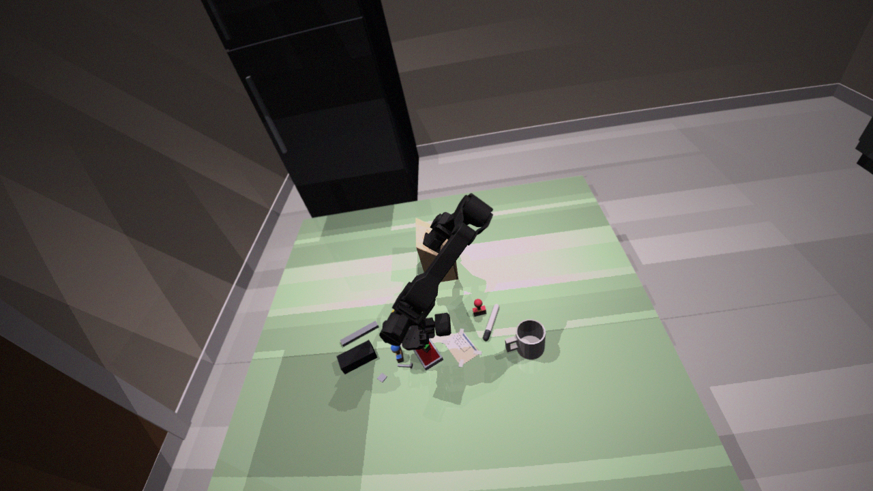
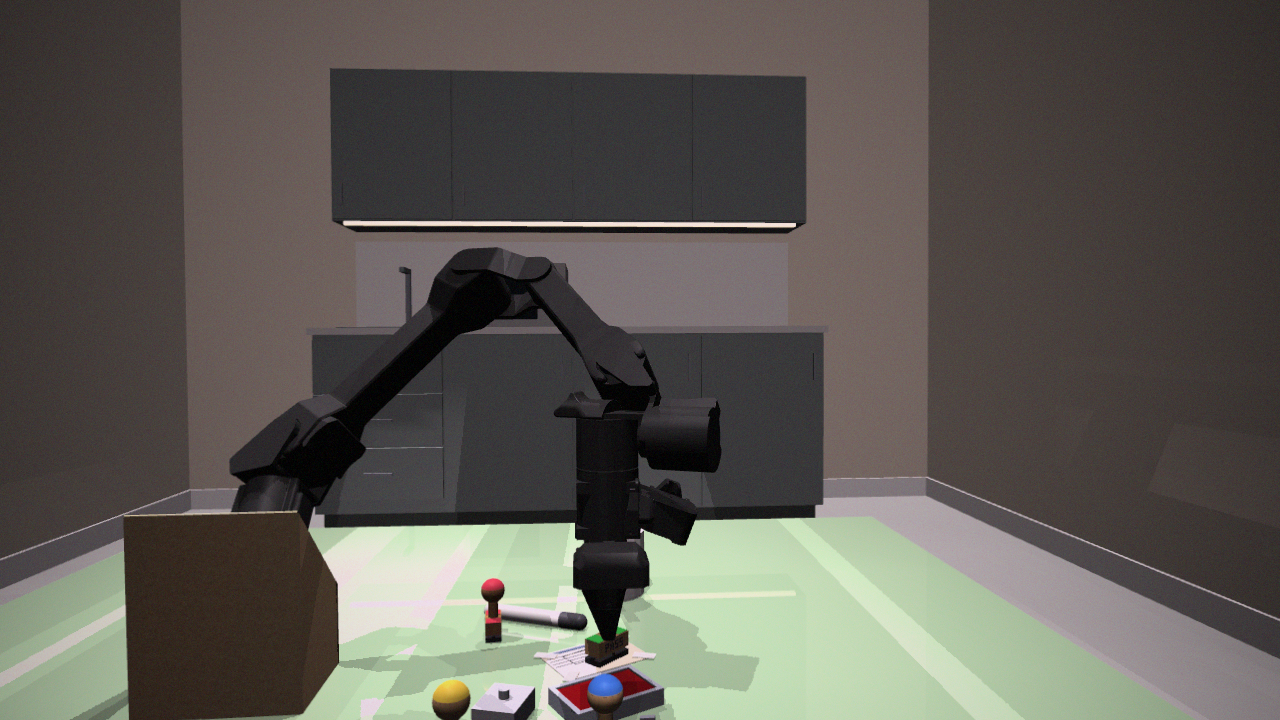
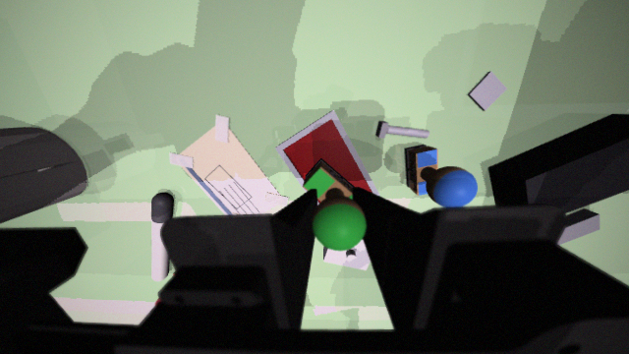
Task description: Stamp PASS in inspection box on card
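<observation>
My gripper (image 1: 425, 343) (image 2: 609, 632) (image 3: 334, 195) is shut on the green-topped PASS stamp (image 1: 427, 346) (image 2: 606, 646) (image 3: 339, 226), which it holds upright by the handle. In the wrist view the stamp base overlaps the near end of the red ink pad (image 1: 429, 356) (image 2: 572, 694) (image 3: 339, 143); the exterior view shows the base above pad height. The gap beneath it is hard to judge. The taped card (image 1: 462, 349) (image 3: 216, 145) lies beside the pad, with printed lines and an outlined box (image 3: 236, 181). I see no clear print on it. The stamp's underside is hidden.
A blue stamp (image 1: 395, 349) (image 3: 455, 189) and bolt (image 3: 405, 131) stand and lie beside the pad. A red stamp (image 1: 477, 303), marker (image 1: 492, 320) and mug (image 1: 530, 341) are past the card. A yellow-knobbed stamp (image 2: 451, 698), grey knobbed block (image 2: 503, 702), black block (image 1: 357, 356) and brown box (image 2: 223, 617) are around.
</observation>
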`<control>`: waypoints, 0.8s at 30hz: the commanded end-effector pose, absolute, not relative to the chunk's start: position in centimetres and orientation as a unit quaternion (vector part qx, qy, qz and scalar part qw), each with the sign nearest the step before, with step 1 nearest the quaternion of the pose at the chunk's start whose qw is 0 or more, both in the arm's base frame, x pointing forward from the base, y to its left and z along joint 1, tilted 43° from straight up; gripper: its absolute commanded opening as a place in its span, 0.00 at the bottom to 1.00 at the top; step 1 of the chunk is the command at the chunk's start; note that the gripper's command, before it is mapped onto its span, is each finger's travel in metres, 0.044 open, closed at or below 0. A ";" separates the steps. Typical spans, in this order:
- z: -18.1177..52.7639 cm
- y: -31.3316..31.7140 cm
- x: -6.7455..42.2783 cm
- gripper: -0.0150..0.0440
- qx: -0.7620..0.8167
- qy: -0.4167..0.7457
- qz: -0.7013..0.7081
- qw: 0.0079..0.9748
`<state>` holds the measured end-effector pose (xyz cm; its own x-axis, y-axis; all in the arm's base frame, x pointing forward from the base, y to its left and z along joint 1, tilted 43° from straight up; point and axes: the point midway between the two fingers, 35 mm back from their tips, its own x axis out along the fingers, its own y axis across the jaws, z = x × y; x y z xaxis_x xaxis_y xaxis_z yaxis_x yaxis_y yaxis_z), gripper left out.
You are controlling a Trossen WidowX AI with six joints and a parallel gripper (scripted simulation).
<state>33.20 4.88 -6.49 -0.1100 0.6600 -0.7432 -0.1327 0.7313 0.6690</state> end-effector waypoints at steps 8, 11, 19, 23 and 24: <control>-7.1 5.5 33.1 0.25 0.198 0.677 0.311 0.637; -7.2 5.6 33.0 0.25 0.198 0.677 0.311 0.637; -7.6 6.0 33.0 0.25 0.198 0.677 0.311 0.637; -7.8 6.2 32.9 0.25 0.198 0.677 0.311 0.637; -7.8 6.2 32.9 0.25 0.198 0.677 0.312 0.637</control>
<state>33.00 5.96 -7.66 -0.1096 0.6611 -0.7422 -0.1345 0.7300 0.6701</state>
